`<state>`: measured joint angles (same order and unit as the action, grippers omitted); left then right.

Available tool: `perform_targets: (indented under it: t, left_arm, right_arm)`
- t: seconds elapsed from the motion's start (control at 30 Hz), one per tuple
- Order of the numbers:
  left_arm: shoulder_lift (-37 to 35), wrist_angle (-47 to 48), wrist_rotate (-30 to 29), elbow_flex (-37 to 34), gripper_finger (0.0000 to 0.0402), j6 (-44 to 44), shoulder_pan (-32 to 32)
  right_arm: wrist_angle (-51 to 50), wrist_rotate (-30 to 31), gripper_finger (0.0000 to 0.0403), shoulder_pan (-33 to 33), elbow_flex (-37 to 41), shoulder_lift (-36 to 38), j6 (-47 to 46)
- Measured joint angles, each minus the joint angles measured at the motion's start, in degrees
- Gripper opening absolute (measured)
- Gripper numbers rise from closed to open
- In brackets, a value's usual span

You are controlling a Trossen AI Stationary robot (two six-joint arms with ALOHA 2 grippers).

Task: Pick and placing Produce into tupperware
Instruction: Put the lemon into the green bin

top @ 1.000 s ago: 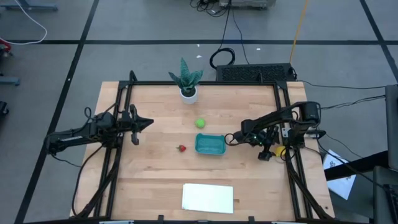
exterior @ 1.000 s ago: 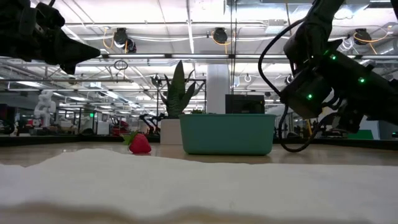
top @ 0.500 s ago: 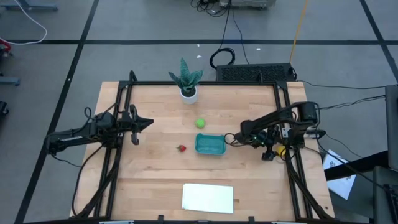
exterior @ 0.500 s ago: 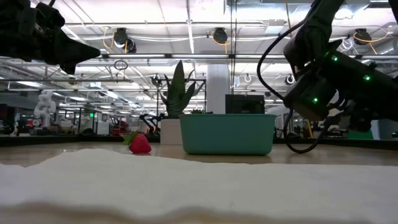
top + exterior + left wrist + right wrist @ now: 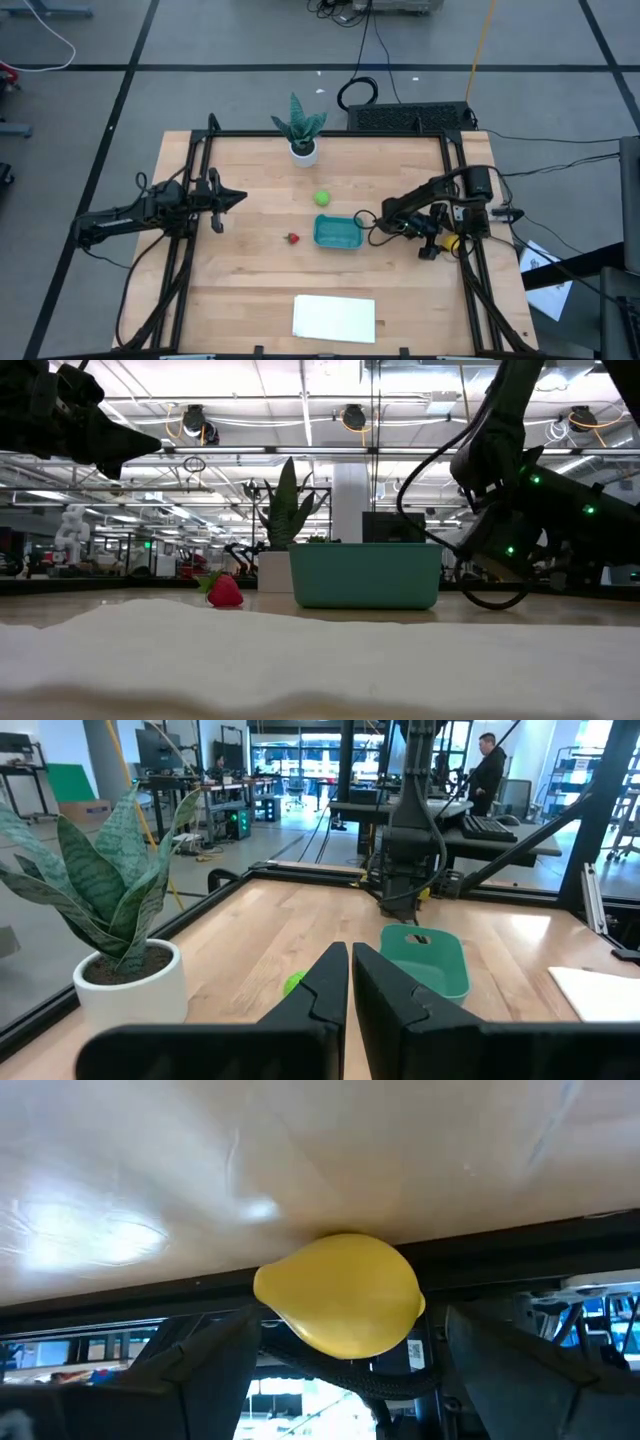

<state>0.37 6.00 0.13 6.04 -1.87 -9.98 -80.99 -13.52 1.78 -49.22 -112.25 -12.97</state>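
Dark fingers of the left gripper are pressed together over the table's left side. One strawberry, one lime ball and one tupperware are counted. The lemon, half hidden from above, is flanked by the right gripper's spread fingers.

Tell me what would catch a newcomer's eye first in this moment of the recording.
Probably the yellow lemon filling the right wrist view, lying at the table's right edge between the open fingers of the right gripper. Next, the teal tupperware at mid-table, with the lime-green ball just behind it and the red strawberry to its left. The left gripper waits, shut, over the table's left side.
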Motion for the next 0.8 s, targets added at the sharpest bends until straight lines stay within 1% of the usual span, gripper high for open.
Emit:
perform_targets:
  t: [0.23, 0.5, 0.67, 0.8]
  left_arm:
    - [0.0, 0.0, 0.0, 0.0, 0.0021, -0.1, 0.0]
    - [0.0, -0.1, 0.0, 0.0, 0.0021, -0.1, 0.0]
    - [0.0, -0.1, 0.0, 0.0, 0.0021, -0.1, 0.0]
    - [0.0, -0.2, 0.0, 0.0, 0.0021, -0.1, 0.0]
  right_arm:
    - [0.5, 0.0, 0.0311, 0.0, 0.2, -3.1, -0.9]
    - [1.7, -0.6, 0.0310, 0.0, 1.9, -3.0, -0.7]
    - [4.7, -6.2, 0.0293, 0.0, 4.1, -3.0, 1.2]
    - [4.9, -6.3, 0.0278, -0.1, 4.3, -2.9, 1.4]
